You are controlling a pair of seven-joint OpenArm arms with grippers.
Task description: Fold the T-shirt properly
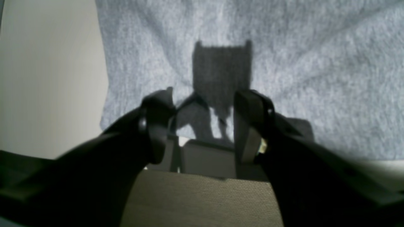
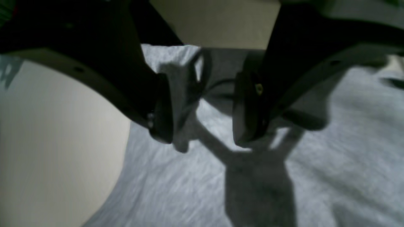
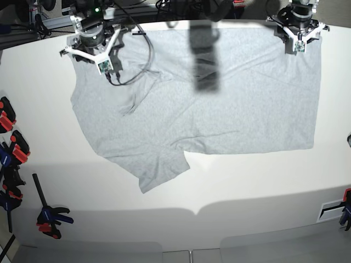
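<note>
The T-shirt (image 3: 219, 104) lies spread flat on the white table (image 3: 258, 186), plain grey side up, with one sleeve (image 3: 159, 170) pointing toward the front. My left gripper (image 3: 299, 46) hovers over the shirt's far right corner. In the left wrist view this left gripper (image 1: 203, 104) is open above the grey cloth (image 1: 315, 78), holding nothing. At the far left corner of the shirt stands my right gripper (image 3: 104, 68). The right wrist view shows the right gripper (image 2: 202, 134) open over the fabric (image 2: 331, 176), close to its edge, with nothing between its fingers.
Red and blue clamps (image 3: 11, 142) and another clamp (image 3: 49, 216) lie along the table's left side. A black cable (image 3: 147, 55) loops over the shirt by the right arm. A dark shadow (image 3: 204, 55) falls across the shirt's far middle.
</note>
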